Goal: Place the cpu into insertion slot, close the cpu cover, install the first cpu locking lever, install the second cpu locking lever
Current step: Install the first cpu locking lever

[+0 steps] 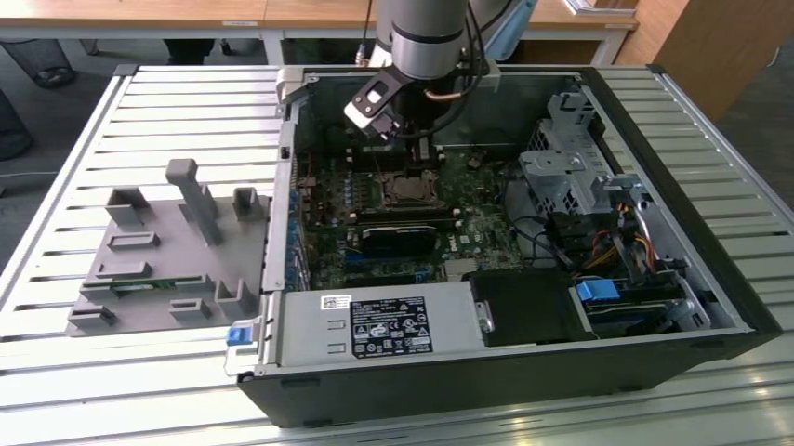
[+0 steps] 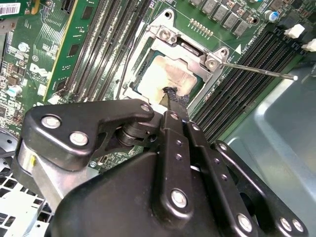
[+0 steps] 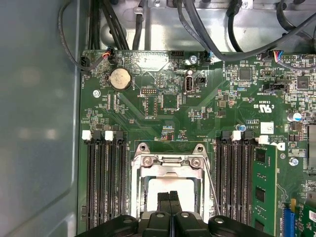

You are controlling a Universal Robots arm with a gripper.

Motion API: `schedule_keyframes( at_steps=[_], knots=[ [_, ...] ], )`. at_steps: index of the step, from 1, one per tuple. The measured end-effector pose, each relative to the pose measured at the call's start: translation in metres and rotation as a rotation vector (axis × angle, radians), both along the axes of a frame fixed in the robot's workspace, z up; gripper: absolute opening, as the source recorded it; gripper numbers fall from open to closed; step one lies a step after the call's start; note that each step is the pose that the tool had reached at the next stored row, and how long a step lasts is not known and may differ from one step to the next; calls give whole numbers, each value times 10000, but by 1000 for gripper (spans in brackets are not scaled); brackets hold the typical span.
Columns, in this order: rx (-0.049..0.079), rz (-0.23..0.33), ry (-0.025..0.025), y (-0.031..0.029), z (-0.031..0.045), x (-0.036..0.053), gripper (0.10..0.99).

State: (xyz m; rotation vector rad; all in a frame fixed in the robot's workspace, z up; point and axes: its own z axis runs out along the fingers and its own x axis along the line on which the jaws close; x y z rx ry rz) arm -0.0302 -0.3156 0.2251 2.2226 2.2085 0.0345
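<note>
The open computer case (image 1: 496, 372) lies on a slatted metal counter (image 1: 74, 390), and the arm comes down into it near the case's far wall. The end effector (image 3: 169, 197) has its two fingers (image 3: 163, 201) pressed together, with nothing seen between them. In both wrist views the joined tip (image 2: 173, 96) stands over the near edge of the cpu (image 3: 168, 185); whether it touches the metal face I cannot tell.

The cpu sits inside the insertion slot (image 3: 137, 197) on the green board, its silver-grey face seen through the cut-out. The cpu cover (image 3: 168, 162) lies down flat around it, and its frame edges border the chip on all sides that can be seen. A thin locking lever (image 2: 256, 69) runs out from one corner of the cover and passes above the nearest memory slots (image 2: 247, 64); I cannot tell if it is latched.

Room around the slot is narrow. In the first wrist view, long black memory slots (image 3: 103, 182) run just beside it on the two sides. Beyond the cover's hinged edge the board is flat and low up to the case wall, where black cables (image 3: 207, 29) hang across. One side of the board ends at a bare grey metal panel (image 3: 34, 123).

In the exterior view, a grey fixture (image 1: 162, 251) stands on the counter at the exterior view's left, well apart from the arm
</note>
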Motion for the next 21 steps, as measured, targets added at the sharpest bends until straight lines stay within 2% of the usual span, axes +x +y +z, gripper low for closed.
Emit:
schedule_keyframes(
  at_steps=[21],
  knots=[
    [-1,0,0,0,50,0,106]
  ],
)
